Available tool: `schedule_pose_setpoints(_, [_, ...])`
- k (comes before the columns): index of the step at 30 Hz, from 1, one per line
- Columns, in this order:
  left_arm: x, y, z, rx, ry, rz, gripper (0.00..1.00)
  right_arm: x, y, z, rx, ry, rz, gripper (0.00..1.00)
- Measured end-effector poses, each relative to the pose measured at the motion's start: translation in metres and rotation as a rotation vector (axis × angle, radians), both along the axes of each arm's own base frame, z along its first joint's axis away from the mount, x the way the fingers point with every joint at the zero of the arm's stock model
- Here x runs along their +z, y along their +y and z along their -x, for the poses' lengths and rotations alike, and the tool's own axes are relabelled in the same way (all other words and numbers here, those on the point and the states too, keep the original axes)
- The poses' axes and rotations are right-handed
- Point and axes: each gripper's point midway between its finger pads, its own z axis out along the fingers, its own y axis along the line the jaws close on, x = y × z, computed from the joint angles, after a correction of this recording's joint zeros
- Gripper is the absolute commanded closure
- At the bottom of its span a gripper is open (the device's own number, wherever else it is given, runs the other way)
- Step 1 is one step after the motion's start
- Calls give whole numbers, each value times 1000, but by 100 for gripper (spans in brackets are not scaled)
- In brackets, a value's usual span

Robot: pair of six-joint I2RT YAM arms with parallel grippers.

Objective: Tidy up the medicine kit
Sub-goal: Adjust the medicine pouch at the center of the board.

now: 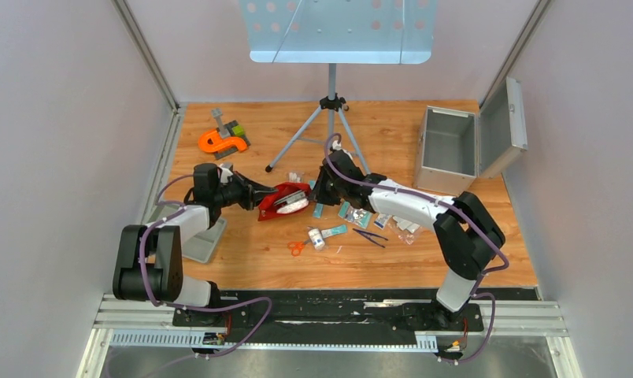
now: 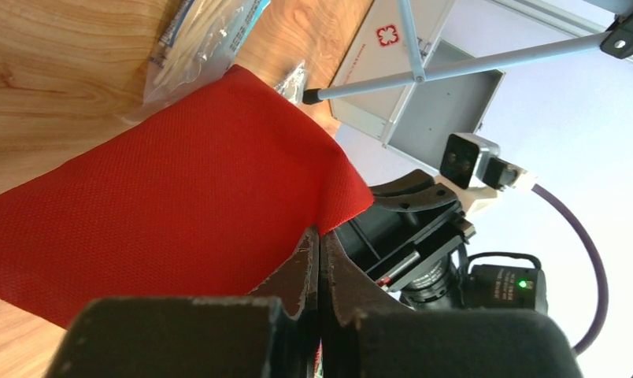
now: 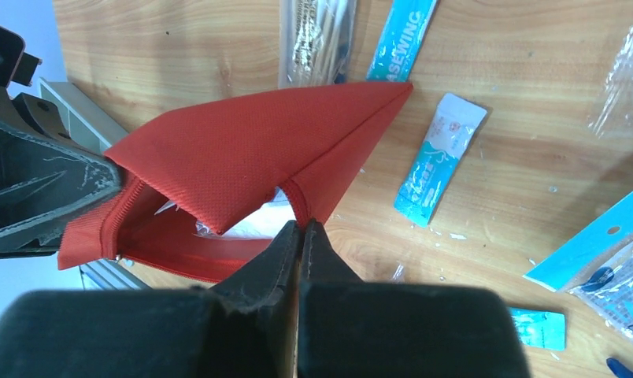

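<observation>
A red fabric medicine pouch (image 1: 282, 201) lies open at mid-table with white packets inside. My left gripper (image 1: 260, 195) is shut on the pouch's left edge (image 2: 219, 181). My right gripper (image 1: 320, 190) is shut on the pouch's right rim (image 3: 242, 165), holding the mouth open; white contents (image 3: 254, 224) show inside. Loose supplies lie to the right: teal sachets (image 3: 439, 157), a small white bottle (image 1: 316, 238), orange scissors (image 1: 297, 247), tweezers (image 1: 370, 236) and clear bags (image 1: 360, 216).
An open grey metal first-aid box (image 1: 449, 150) stands at the back right. A tripod stand (image 1: 331, 118) straddles the table's back middle. An orange curved piece on a grey base stands at the back left. A shallow grey tray (image 1: 207, 240) sits by the left arm.
</observation>
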Motion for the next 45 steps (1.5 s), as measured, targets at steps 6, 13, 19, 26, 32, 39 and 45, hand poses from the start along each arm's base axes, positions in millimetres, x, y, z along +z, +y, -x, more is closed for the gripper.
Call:
schedule_pose_setpoints(6, [1, 2, 3, -36, -24, -64, 91, 13, 7, -9, 67, -36, 49, 100])
schedule_pose_setpoints(13, [23, 7, 0, -130, -162, -213, 32, 19, 11, -6, 180, -51, 79, 100])
schedule_pose_setpoints(19, [32, 10, 3, -266, -292, -344, 20, 3, 14, 4, 299, -20, 99, 100])
schedule_pose_setpoints(26, [28, 4, 5, -463, -415, -598, 17, 5, 15, 11, 392, -2, 81, 100])
schedule_pose_setpoints(32, [17, -2, 27, -602, -483, -764, 26, 14, 14, 9, 421, 5, 53, 100])
schedule_pose_setpoints(39, [13, 13, 26, -621, -510, -899, 50, 18, 14, 10, 445, 11, 44, 100])
schedule_pose_setpoints(45, [7, 11, 27, -652, -509, -931, 46, 9, 13, 14, 464, 37, 54, 100])
